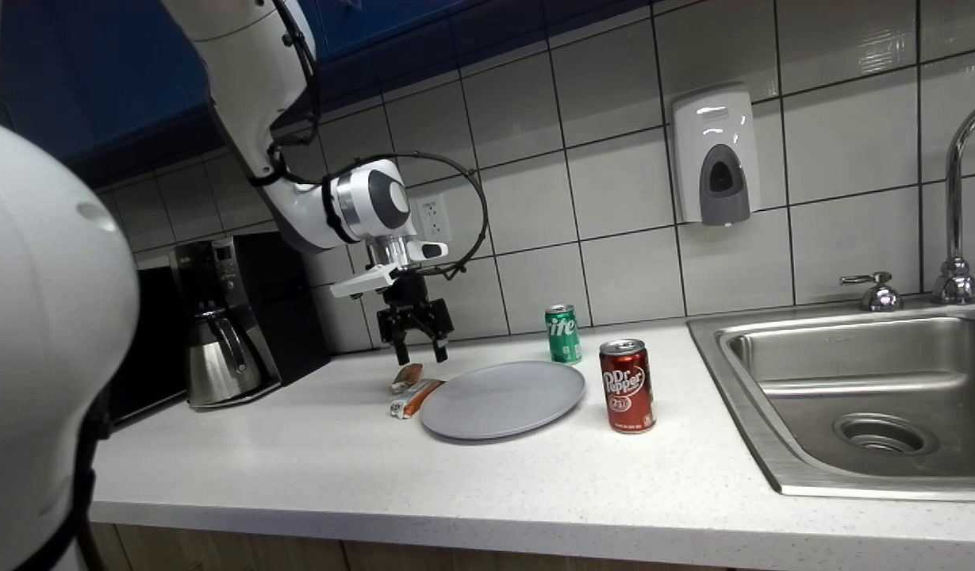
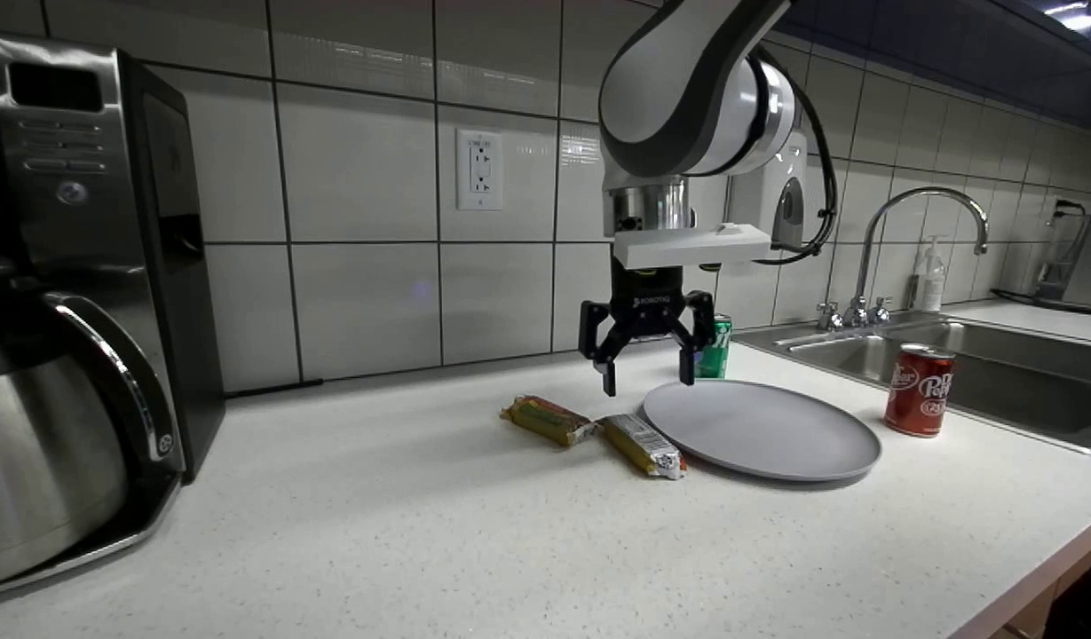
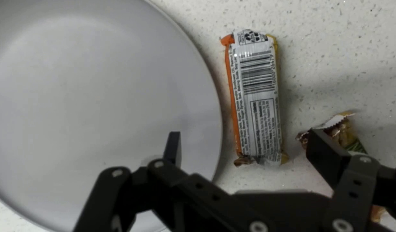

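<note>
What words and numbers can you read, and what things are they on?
"Dr Pepper": Dr Pepper can.
"ite": green soda can, probably Sprite.
"ROBOTIQ": gripper.
"16000 26479": granola bar, along its barcode.
"Baking Soda": same bar, in the ingredients.
Too small or blurred: the number on the Dr Pepper can, most other print on that bar, lettering on the other wrapped bar, and marks on the outlet and coffee maker.

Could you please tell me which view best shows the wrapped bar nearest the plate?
The wrist view: the wrapped bar lies whole and unobstructed, its barcode clear. Both exterior views show it smaller and obliquely, beside the plate, nothing legible.
</note>
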Available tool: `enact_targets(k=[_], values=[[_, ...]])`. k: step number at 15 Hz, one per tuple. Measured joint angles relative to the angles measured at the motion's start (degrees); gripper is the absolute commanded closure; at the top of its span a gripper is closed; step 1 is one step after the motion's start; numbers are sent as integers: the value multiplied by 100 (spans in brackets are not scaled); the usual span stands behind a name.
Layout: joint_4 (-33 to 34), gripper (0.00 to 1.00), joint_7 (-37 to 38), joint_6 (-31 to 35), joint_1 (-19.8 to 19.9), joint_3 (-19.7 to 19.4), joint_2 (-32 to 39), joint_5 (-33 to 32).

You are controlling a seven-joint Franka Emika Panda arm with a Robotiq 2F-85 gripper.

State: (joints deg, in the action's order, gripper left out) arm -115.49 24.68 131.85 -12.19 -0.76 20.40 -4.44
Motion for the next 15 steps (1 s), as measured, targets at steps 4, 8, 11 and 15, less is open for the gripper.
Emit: enact_targets(k=[4,8,11,15], values=[[-124,0,-2,-11,254,-63,-192,68],[-272,0,-61,-44,523,-123,-340,101],[-331,0,-241,-151,711,-193,-423,104],[-339,0,-576,-283,920,-324,-496,102]])
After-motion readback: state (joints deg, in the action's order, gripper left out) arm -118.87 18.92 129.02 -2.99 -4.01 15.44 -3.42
